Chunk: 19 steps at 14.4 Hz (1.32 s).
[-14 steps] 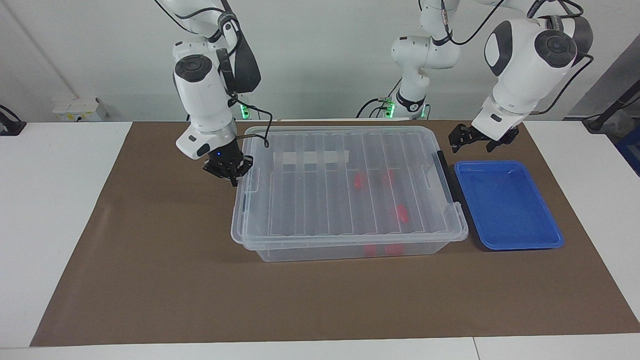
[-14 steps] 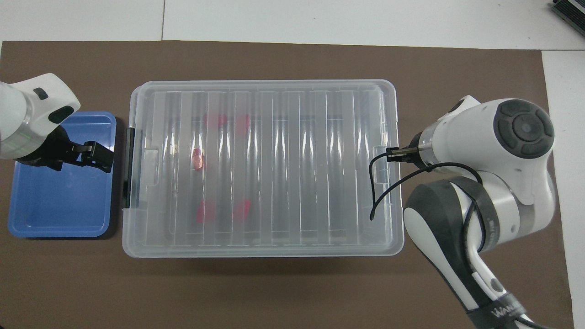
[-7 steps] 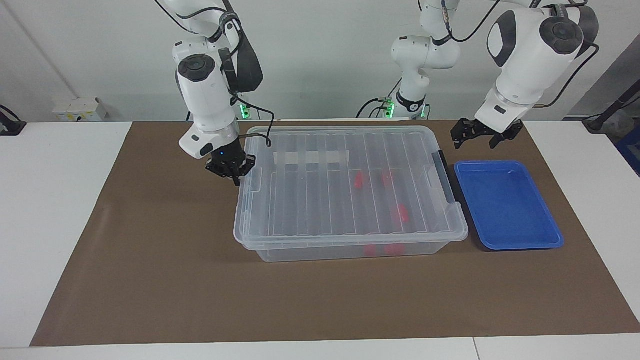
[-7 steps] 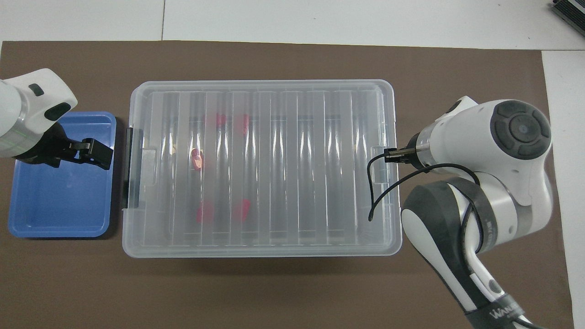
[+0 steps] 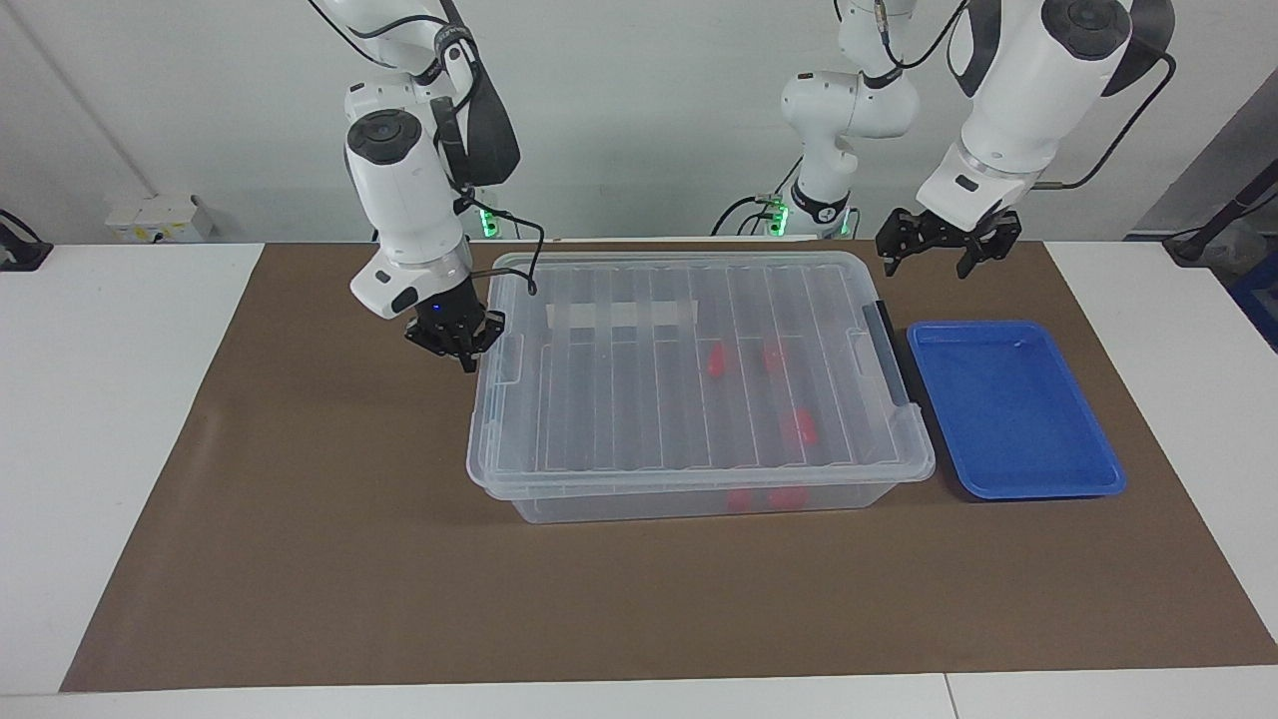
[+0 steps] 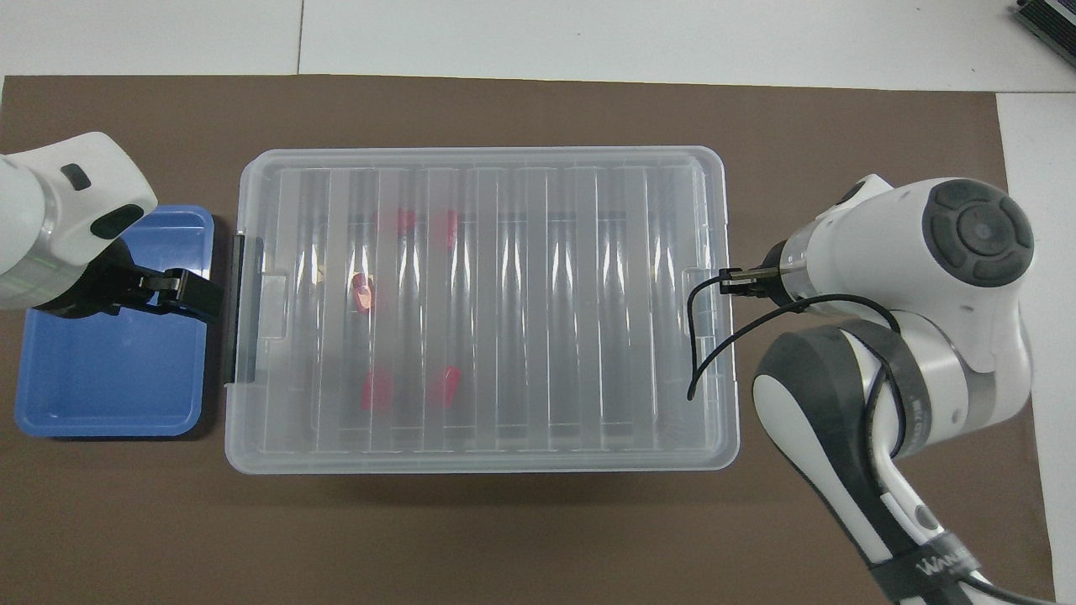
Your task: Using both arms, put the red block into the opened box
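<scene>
The clear box (image 5: 699,479) (image 6: 483,458) sits mid-table with its ribbed lid (image 5: 639,399) lying on it. Several red blocks (image 5: 717,361) (image 6: 363,294) show through the lid inside the box, toward the left arm's end. My right gripper (image 5: 467,358) (image 6: 740,281) is shut and low at the box's end toward the right arm, right beside the lid's tab, holding nothing that I can see. My left gripper (image 5: 929,258) (image 6: 202,294) is open, empty and raised over the blue tray's edge beside the box's dark latch (image 5: 889,350).
A blue tray (image 5: 1008,419) (image 6: 101,395) lies on the brown mat (image 5: 300,559) beside the box at the left arm's end. A black cable (image 6: 702,344) from the right wrist loops over the lid's corner. White table borders the mat.
My left gripper has risen and drifted toward the box, staying open. The lid's end by the right gripper has settled slightly. The right gripper has barely moved.
</scene>
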Motion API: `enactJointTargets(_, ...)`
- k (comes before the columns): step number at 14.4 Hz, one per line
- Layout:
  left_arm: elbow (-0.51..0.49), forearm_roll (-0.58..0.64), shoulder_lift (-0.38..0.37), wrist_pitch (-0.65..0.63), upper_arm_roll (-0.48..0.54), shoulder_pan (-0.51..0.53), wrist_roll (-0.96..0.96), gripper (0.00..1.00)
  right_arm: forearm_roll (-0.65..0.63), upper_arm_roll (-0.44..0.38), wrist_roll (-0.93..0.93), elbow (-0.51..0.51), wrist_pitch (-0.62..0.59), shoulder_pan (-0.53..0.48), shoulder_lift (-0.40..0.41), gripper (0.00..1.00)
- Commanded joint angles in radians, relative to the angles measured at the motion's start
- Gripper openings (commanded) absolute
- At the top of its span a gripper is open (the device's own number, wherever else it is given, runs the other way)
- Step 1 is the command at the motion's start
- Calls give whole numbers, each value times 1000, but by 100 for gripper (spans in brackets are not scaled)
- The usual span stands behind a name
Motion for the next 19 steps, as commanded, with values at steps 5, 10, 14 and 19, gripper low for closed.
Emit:
enactJointTargets(5, -2, -11, -11, -7, 8, 12, -1, 100, 14, 0, 20, 51, -62, -130, -18, 57)
enactJointTargets(10, -2, -11, -11, -7, 8, 12, -1, 100, 14, -7, 12, 119, -191, -216, -89, 100)
enactJointTargets(14, -2, -9, -28, -16, 10, 23, 4, 100, 12, -8, -11, 243, -323, -274, -103, 100)
enactJointTargets(19, -14, -9, -54, -4, 10, 34, -1, 100, -7, -10, -37, 429, -500, -288, -46, 100)
